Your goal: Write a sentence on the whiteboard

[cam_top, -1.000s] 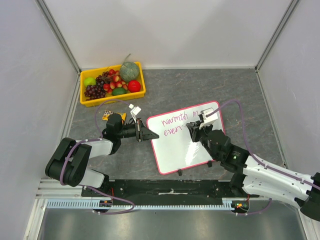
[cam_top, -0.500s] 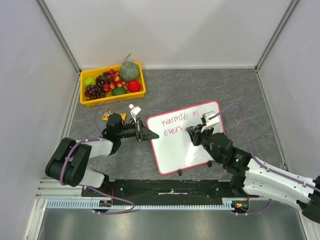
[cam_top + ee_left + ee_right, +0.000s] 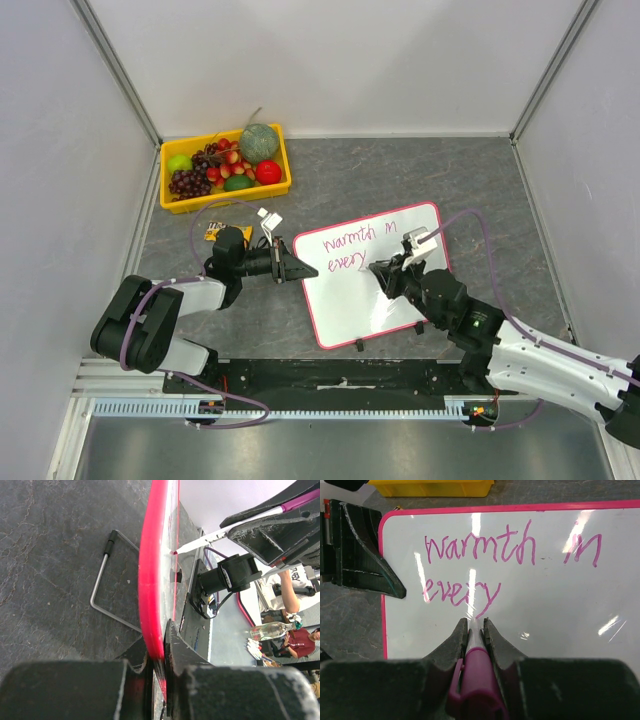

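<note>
Both closed, left jaws on whiteboard (image 3: 345,300) rim, right jaws around marker (image 3: 476,655), fruit tray (image 3: 230,200) well apart.

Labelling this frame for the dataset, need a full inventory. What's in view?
whiteboard: one, white with a pink-red rim, middle of the table, tilted to its edges
sentence: two lines, magenta, upper part of the board, reads "warmth in" over "every"
marker: one, magenta body, tip on the board just below "every"
tray: one, yellow, far left corner
fruit: several pieces, green, red and dark purple, in the tray
small item: one, orange and black, behind the left arm, cannot tell what
table: one, dark grey
left gripper: shut on the board's left rim
right gripper: shut on the marker
</note>
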Controlling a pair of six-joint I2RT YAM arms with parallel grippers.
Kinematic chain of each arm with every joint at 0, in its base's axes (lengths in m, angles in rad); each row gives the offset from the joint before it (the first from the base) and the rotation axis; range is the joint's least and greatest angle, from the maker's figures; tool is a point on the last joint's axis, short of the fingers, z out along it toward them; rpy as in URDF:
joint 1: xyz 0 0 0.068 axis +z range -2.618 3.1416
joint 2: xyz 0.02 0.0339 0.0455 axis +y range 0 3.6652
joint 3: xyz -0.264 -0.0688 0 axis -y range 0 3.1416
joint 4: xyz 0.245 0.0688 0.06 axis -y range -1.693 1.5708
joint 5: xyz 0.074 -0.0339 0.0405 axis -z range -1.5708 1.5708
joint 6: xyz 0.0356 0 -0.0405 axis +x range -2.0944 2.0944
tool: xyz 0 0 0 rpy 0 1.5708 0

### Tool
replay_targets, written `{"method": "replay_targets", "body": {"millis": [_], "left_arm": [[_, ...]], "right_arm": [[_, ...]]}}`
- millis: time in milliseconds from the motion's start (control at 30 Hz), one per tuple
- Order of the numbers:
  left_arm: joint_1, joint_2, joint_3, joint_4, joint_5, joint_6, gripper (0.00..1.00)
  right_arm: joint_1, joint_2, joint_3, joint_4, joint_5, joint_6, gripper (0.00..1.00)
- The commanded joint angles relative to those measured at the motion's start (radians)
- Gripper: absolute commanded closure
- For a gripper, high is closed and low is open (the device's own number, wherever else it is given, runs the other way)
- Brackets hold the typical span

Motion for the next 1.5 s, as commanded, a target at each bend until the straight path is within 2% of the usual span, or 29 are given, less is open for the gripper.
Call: {"method": "replay_targets", "body": {"millis": [0, 267, 533, 633, 800, 933, 1467], "left_arm": [[-0.016, 0.025, -0.021, -0.037, -0.027, 0.218, 0.98], [-0.013, 0.022, -0.020, -0.040, -0.027, 0.218, 0.98], [-0.016, 0.020, -0.020, -0.040, -0.027, 0.221, 0.98], [-0.016, 0.022, -0.021, -0.039, -0.025, 0.219, 0.98], [-0.016, 0.020, -0.020, -0.045, -0.025, 0.221, 0.98], [-0.016, 0.020, -0.020, -0.045, -0.028, 0.221, 0.98], [-0.016, 0.025, -0.017, -0.045, -0.025, 0.222, 0.98]], "right_arm": [[-0.002, -0.010, -0.023, -0.067, -0.037, 0.002, 1.00], [-0.003, -0.089, 0.054, -0.028, -0.143, -0.012, 1.00], [-0.038, -0.021, 0.140, 0.009, -0.205, -0.036, 1.00], [-0.103, 0.006, 0.160, 0.021, -0.273, -0.030, 1.00], [-0.308, 0.018, 0.177, 0.019, -0.441, -0.015, 1.00], [-0.405, 0.013, 0.171, 0.006, -0.514, -0.013, 1.00], [-0.420, 0.026, 0.138, -0.010, -0.411, -0.093, 1.00]]}}
